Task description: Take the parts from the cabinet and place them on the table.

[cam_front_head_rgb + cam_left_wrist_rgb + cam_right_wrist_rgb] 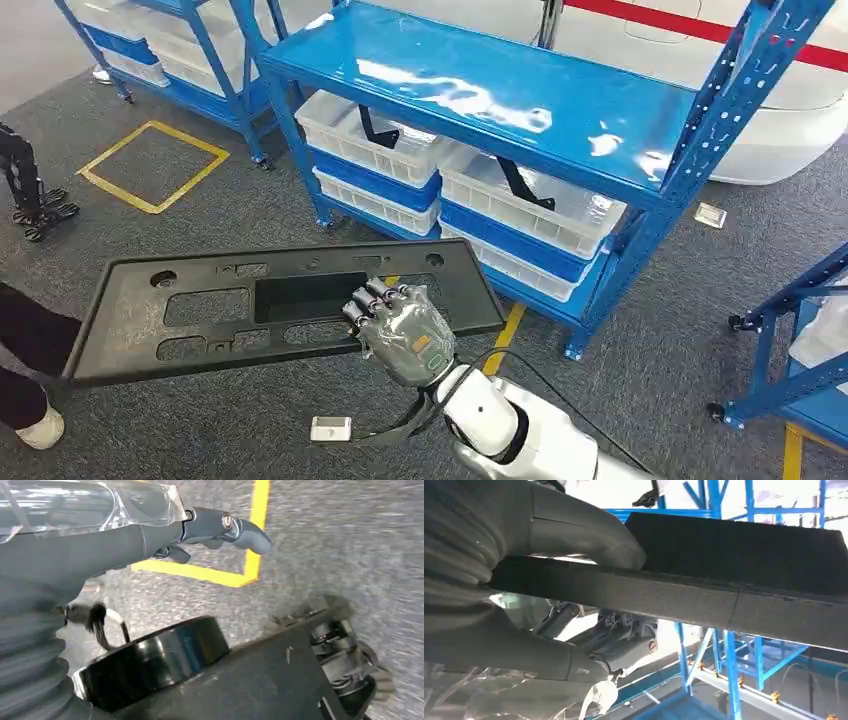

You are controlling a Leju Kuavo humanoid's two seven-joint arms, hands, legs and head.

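The right robot hand [400, 325] gripped a long black plastic panel [200, 310], holding it roughly level above the grey floor [650, 300] in front of the blue shelf rack [480, 90]. The fingers lay over the panel's near edge beside a rectangular recess, towards its right end, so most of its length ran out to the left with nothing under it. In the right wrist view the thumb [574, 535] pressed one face of the panel [724, 555] while the darker fingers [624, 640] closed on the other, the edge clamped between them.

The panel looked light and fairly stiff: a thin moulding with several cut-outs. Held so far from its middle, it would likely sag or twist at the free end and could pivot in the grip. A hold nearer the centre, on the rim of the recess, would probably balance it better. The matt surface seemed unlikely to slip.

The left robot hand [220, 530] hung over the floor near a yellow line [250, 555], its fingers loose and holding nothing.

No table was visible, so where the panel should go could not be judged. The panel's far left end passed near a person's dark trouser leg and white shoe [35, 425]; whether they touched was unclear. White bins [370, 140] sat on the rack's lower shelves, their contents hard to make out.
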